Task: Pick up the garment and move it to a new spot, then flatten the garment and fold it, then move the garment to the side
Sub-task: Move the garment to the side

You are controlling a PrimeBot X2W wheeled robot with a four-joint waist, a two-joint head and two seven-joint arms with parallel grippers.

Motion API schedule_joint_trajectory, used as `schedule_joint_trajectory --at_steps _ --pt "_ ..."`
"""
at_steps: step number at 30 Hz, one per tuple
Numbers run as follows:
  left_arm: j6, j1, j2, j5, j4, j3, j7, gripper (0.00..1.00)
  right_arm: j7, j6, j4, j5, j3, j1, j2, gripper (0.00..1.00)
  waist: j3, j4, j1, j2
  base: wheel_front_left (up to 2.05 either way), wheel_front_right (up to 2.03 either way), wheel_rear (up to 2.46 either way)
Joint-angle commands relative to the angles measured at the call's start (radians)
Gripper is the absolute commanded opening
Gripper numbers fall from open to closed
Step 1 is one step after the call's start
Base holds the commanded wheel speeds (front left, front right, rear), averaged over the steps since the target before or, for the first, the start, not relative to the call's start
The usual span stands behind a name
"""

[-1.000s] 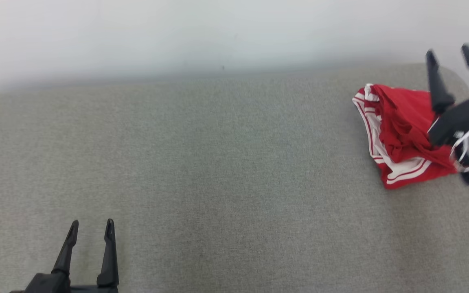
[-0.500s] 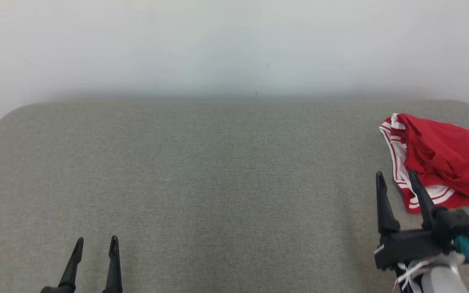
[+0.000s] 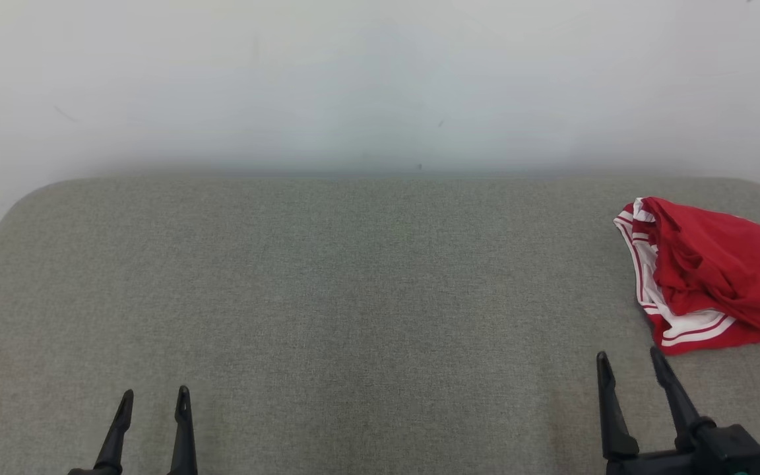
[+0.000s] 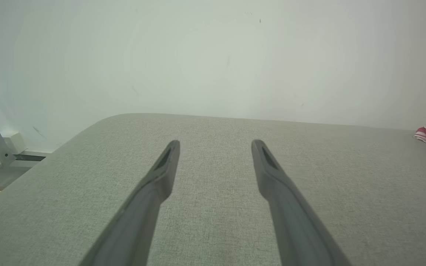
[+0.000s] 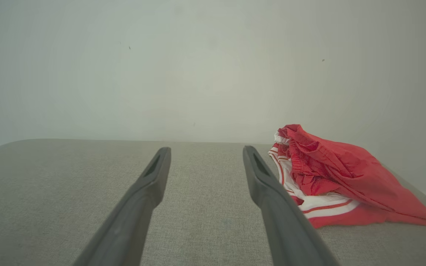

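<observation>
Crumpled red garment (image 3: 716,277) lies at the table's (image 3: 353,297) right edge, just ahead-right of the empty, wide-open right gripper (image 3: 629,354); the open, empty left gripper (image 3: 156,391) is well apart.

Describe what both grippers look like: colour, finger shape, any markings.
The left gripper and right gripper match. Each has two long, matte, dark grey-black fingers tapering to narrow tips. An elongated recessed slot sits on each finger's inner face near the tip. The right one's fingers rise from a blocky black base.
</observation>
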Motion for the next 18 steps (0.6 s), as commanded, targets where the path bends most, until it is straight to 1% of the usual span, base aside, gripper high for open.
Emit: schedule_joint_trajectory --at_steps 1,5,18 --pt "0.002 0.016 -0.004 -0.011 -0.002 -0.003 -0.001 1.00 -0.001 -0.002 -0.001 0.019 0.006 0.020 0.003 1.00 -0.003 -0.001 0.0001 0.0000 0.00 0.00 0.00" --pt "0.002 0.015 -0.006 -0.013 0.001 -0.009 -0.001 1.00 -0.001 -0.002 -0.001 0.045 0.011 0.033 0.003 1.00 -0.005 -0.003 0.0001 0.0000 0.00 0.00 0.00" --pt "0.002 0.012 -0.007 0.006 0.021 -0.014 -0.001 1.00 -0.001 -0.002 0.010 0.058 0.005 0.021 0.003 1.00 -0.003 -0.010 0.0001 0.0000 0.00 0.00 0.00"
